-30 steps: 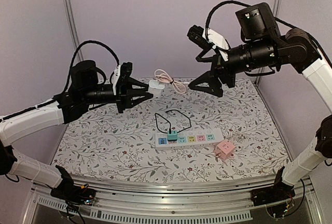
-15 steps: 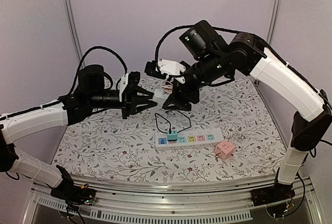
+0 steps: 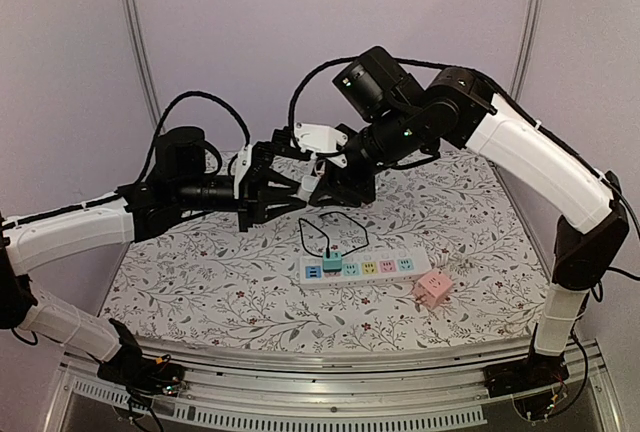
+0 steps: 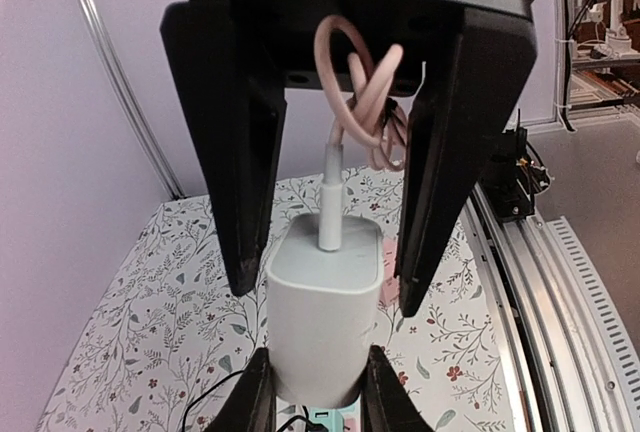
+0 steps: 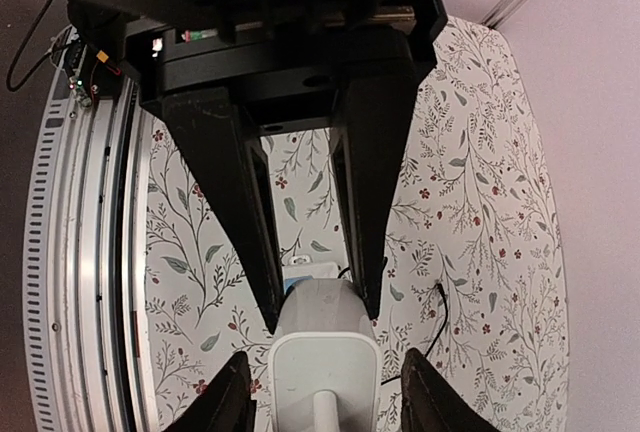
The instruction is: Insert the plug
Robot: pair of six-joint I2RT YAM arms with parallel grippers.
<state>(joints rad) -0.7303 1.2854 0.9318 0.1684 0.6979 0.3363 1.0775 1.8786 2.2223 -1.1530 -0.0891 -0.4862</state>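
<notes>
White fills my left wrist view: the white boxy plastic plug [image 4: 322,322] is clamped at its near end between the fingertips of my left gripper [image 4: 318,399], pinched tight on both flanks and held in the air over the middle-back of the floral-print tablecloth [image 3: 200,272]. Out of its far face runs a thin pink cable [image 4: 365,102], rising and knotting into a loose bundle of loops right between the black fingers of my right gripper [image 5: 322,392], which meets the left one head-on. That right one is not gripping: its jaws straddle the cable end of the plug, one finger on each side, close to the casing but with a sliver of cloth showing through on both sides in the right wrist view. From above, both arms converge at the centre, tips nose to nose, the plug almost hidden between them. Below and nearer my bases lies the long white power strip with pastel-coloured sockets [image 3: 360,268], flat on the cloth, well apart from the plug. A small teal adapter [image 3: 332,258] sits in the strip near its left end, a thin black cable [image 3: 330,220] looping off it toward the back. Just beside the strip's right end rests a pink cube-shaped adapter [image 3: 434,289].
</notes>
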